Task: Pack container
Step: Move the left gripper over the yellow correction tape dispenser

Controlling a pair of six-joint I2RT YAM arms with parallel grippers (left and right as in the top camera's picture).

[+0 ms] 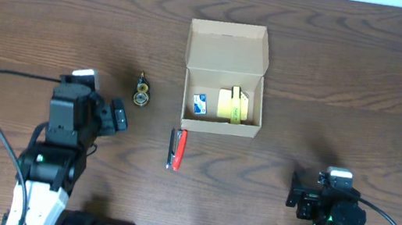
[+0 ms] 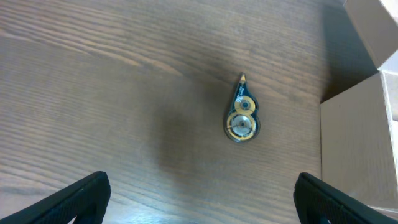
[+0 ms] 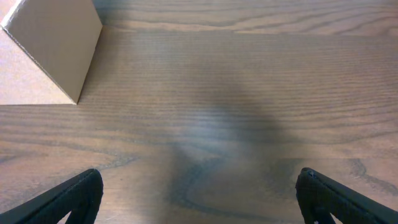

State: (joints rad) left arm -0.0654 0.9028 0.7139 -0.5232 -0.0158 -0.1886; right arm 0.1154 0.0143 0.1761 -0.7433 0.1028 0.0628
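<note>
The container [image 1: 226,49] is a tan cardboard box standing open at the middle of the table, its flap lid folded back. Inside lie a yellow item [image 1: 233,104] and a small blue-and-white item [image 1: 200,105]. A teardrop-shaped tape dispenser [image 1: 141,92] lies left of the box, and in the left wrist view the dispenser [image 2: 241,119] lies ahead of the fingers. A red and a black pen-like tool [image 1: 178,149] lie in front of the box. My left gripper [image 1: 118,115] [image 2: 202,205] is open and empty, just short of the dispenser. My right gripper [image 1: 301,198] [image 3: 202,199] is open and empty over bare wood.
The box wall [image 2: 357,149] fills the right edge of the left wrist view. A box corner [image 3: 50,56] shows at the upper left of the right wrist view. The table's far edge runs along the top of the overhead view.
</note>
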